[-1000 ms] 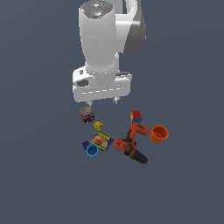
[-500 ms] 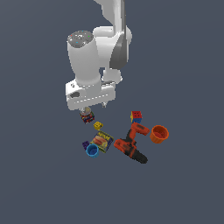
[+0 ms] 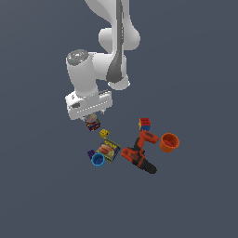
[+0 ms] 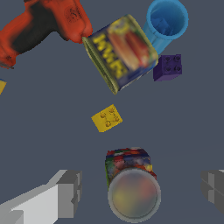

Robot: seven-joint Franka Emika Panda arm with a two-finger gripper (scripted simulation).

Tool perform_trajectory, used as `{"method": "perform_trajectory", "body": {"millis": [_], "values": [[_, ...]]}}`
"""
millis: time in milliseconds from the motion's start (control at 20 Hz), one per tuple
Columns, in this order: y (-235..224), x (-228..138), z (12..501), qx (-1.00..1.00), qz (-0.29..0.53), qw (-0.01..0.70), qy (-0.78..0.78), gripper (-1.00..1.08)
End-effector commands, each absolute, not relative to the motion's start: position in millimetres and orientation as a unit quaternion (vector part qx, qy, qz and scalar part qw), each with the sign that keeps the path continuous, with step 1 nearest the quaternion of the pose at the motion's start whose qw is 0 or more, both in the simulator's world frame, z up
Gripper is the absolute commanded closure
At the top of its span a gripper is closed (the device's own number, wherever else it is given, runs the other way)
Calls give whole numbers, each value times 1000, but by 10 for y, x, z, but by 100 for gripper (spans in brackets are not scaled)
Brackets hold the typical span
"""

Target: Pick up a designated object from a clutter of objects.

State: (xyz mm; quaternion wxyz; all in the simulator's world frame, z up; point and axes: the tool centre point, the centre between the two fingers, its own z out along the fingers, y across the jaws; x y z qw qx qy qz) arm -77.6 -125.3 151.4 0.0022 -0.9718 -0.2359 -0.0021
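Since the earlier frame, gripper (image 4: 140, 190) has been lowered over the multicoloured can (image 3: 93, 123); fingers (image 4: 68, 192) are spread wide, can betw. them, untouched. L to R in the exterior view: blue cup (image 3: 98, 160), flat tin (image 3: 108, 150), yellow die (image 3: 105, 134), power drill (image 3: 139, 153), orange cup (image 3: 169, 142).

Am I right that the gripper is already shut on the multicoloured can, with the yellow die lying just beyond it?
Not quite. The gripper is open, its fingers standing apart from the multicoloured can on either side, as the wrist view shows. The yellow die does lie just beyond it.
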Motion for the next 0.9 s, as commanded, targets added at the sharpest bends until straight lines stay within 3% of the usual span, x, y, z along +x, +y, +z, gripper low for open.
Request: {"method": "perform_trajectory", "body": {"millis": [0,850], "values": [[-1340,-885,1396,-968,-2,2,-251,-92],[-1565,-1228,1086,-957,0,0,-291,-92]]}}
